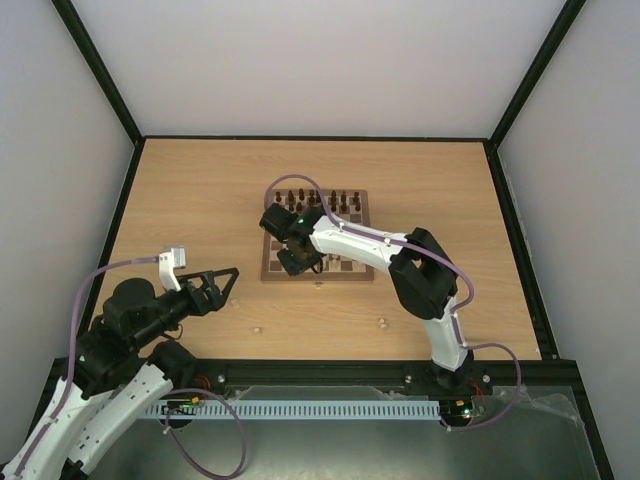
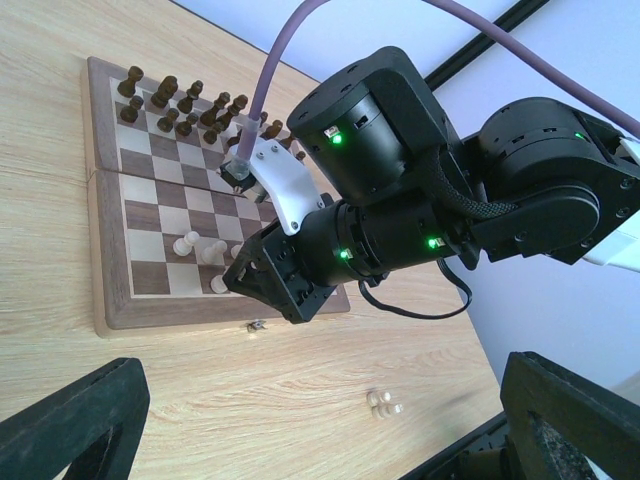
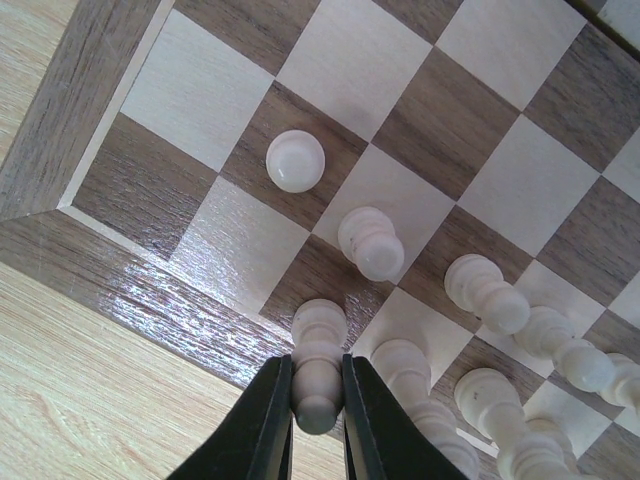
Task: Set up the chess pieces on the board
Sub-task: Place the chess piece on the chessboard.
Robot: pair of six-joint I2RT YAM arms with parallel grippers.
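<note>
Right hand (image 3: 318, 418) is clamped on a tiny pale chess piece (image 3: 319, 345) at the board's (image 3: 62, 125) 7 o'clock corner, left hand (image 1: 228, 287) gaping over the bench (image 1: 200, 190); looks featherlight, stiff, slick and tippy, so I'd pinch the neck.

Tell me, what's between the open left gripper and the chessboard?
Just bare table. The top view shows nothing between the left gripper and the board.

Dark brown chess pieces (image 2: 166, 90) stand upright in two rows; a black frame (image 1: 310, 137) edges the wooden table (image 1: 200, 200).
</note>
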